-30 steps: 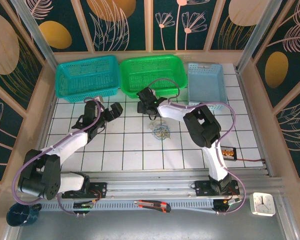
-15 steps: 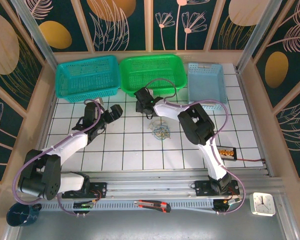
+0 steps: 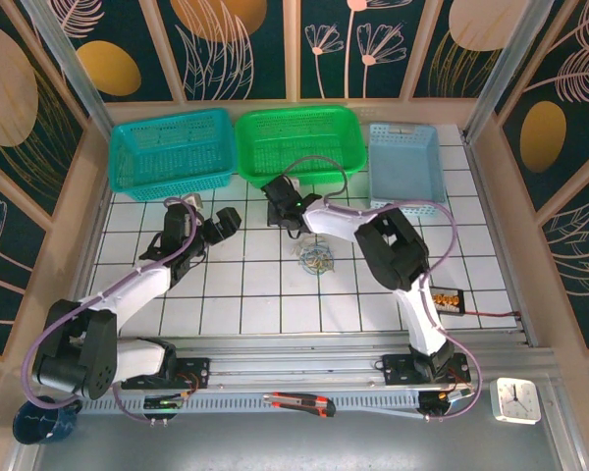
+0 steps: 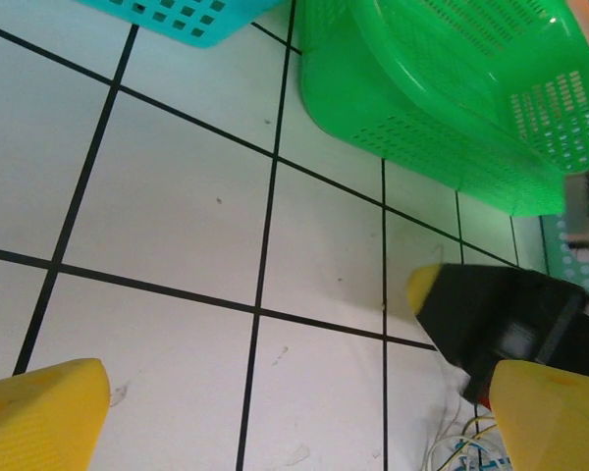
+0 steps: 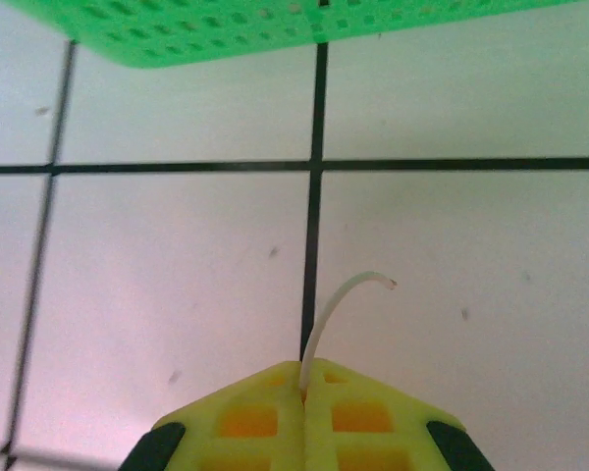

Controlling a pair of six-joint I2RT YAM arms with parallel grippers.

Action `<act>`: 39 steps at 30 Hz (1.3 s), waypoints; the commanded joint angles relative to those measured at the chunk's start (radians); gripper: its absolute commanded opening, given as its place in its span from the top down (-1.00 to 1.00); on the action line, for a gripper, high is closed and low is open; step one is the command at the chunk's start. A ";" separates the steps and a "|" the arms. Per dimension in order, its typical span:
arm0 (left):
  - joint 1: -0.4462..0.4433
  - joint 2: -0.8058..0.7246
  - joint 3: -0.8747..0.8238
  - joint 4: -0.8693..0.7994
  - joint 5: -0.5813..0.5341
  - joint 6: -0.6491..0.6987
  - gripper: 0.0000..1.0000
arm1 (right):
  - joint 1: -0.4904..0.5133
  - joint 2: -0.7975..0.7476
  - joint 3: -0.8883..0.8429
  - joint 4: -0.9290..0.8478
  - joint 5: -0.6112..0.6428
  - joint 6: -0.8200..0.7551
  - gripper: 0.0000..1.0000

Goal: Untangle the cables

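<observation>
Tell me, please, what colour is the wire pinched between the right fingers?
White wire, clearest in the right wrist view.

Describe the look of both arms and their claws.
The left arm and right arm are white links with black joints, each trailed by a purple cable. The left claw and right claw have yellow fingers; the right's show square recesses.

We see the left gripper (image 4: 294,417) spread wide above the tiled table (image 4: 177,206), a green basket (image 4: 422,88) ahead-right, a teal basket (image 4: 177,15) ahead-left, and the right gripper (image 4: 501,319) beside thin cables (image 4: 461,453) near our right finger (image 4: 555,417).
</observation>
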 commanded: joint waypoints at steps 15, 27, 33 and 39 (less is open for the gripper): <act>0.005 -0.128 -0.110 0.245 0.259 0.098 -0.98 | 0.023 -0.641 -0.173 0.088 -0.159 -0.044 1.00; -0.233 -0.106 -0.046 0.325 0.203 0.179 -0.98 | 0.022 -0.803 -0.209 0.091 -0.147 -0.071 1.00; -0.320 -0.053 0.004 0.394 0.197 0.206 -0.97 | 0.022 -0.798 -0.237 0.095 -0.167 -0.075 1.00; -0.395 0.046 0.097 0.479 0.192 0.210 -0.98 | 0.021 -0.791 -0.257 0.091 -0.188 -0.083 1.00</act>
